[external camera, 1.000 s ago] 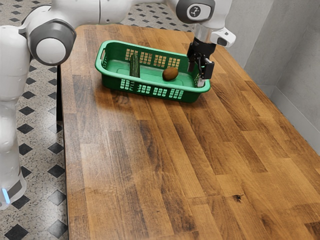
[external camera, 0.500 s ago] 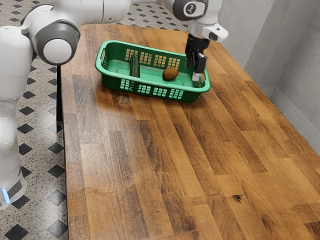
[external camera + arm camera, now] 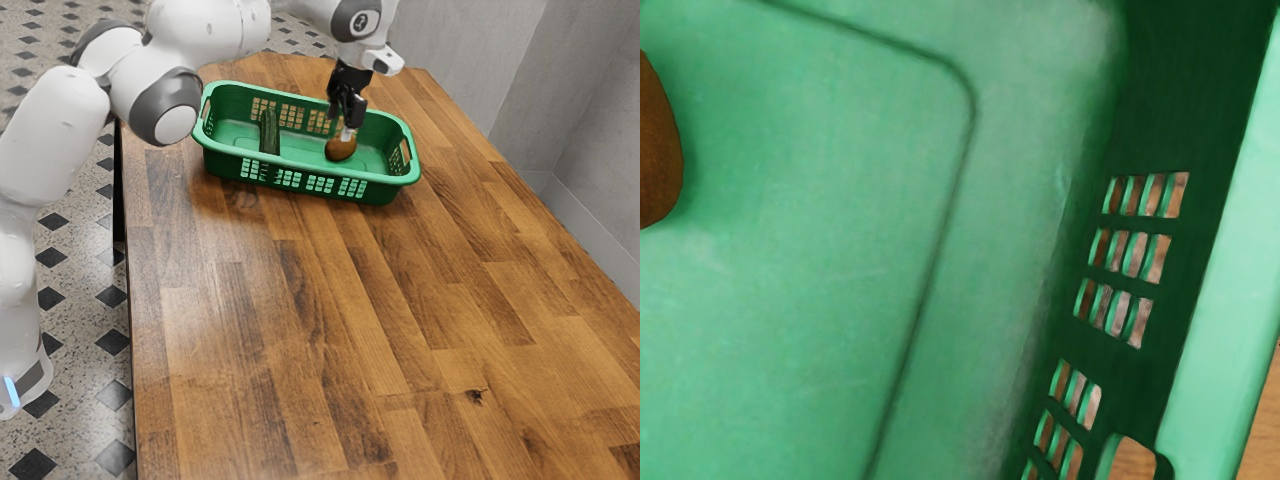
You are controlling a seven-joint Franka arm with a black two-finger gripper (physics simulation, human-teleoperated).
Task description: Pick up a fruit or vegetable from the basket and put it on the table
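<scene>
- I've got my gripper (image 3: 344, 131) pointing down at the green basket (image 3: 295, 166), and in the exterior view it overlaps the upper part of the brown piece (image 3: 341, 150)
- Whether my gripper is open or closed I can't tell from here, nor whether it touches the brown piece or only hangs near it
- The brown piece, rounded and smooth, sits in the basket close to my gripper; what kind of fruit or vegetable it is, I can't tell
- The long dark green cucumber (image 3: 270, 133) is in the same basket, well apart from my gripper, toward the exterior view's left, lying across the basket's width
- My wrist view looks down on the basket's pale green floor, with part of the brown piece at one edge and a slotted wall (image 3: 1175, 135) over on the other side, well apart from it
- The wooden table (image 3: 300, 340) carries the basket below my gripper and stretches out past it toward the exterior camera; its wood also shows beyond the basket's rim in my wrist view
</scene>
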